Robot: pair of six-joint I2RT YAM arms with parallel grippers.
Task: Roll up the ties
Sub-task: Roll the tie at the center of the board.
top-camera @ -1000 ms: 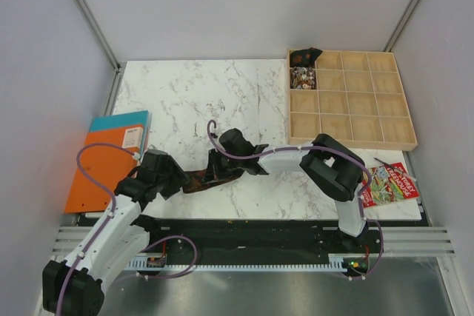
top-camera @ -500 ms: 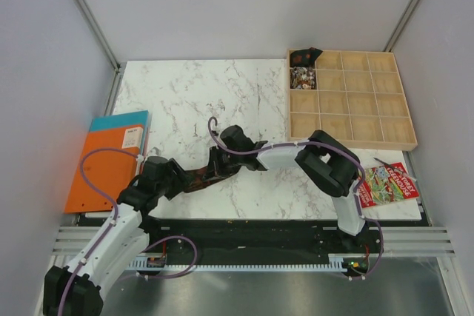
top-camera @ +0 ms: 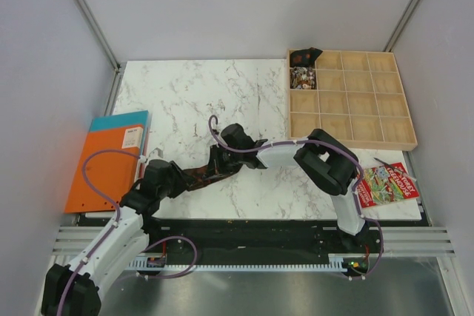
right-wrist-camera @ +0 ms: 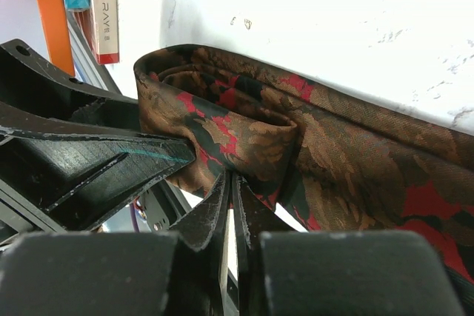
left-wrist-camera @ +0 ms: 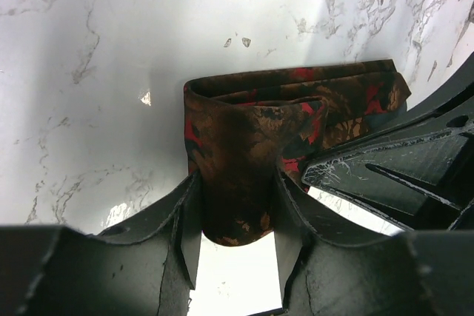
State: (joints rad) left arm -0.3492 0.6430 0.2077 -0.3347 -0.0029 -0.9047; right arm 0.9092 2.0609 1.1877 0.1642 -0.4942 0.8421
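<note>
The dark brown tie (top-camera: 198,176) with red and tan pattern lies partly rolled at the table's near left. In the left wrist view the roll (left-wrist-camera: 259,120) sits between my left gripper's (left-wrist-camera: 235,183) fingers, which are shut on its sides. My left gripper (top-camera: 178,181) meets it from the left. My right gripper (top-camera: 215,164) comes from the right. In the right wrist view its jaws (right-wrist-camera: 231,179) are pinched together on a fold of the tie (right-wrist-camera: 252,120). The rest of the tie runs off to the right there.
A wooden compartment tray (top-camera: 348,142) stands at the back right, with a dark rolled tie (top-camera: 304,57) and a patterned one (top-camera: 302,76) in its top-left cells. An orange folder and books (top-camera: 107,160) lie at the left edge. A red packet (top-camera: 389,183) lies at the right.
My left wrist has shifted a little toward the near edge and my right wrist a little right and back. My right gripper keeps its hold on the tie, and my left has just closed on it.
</note>
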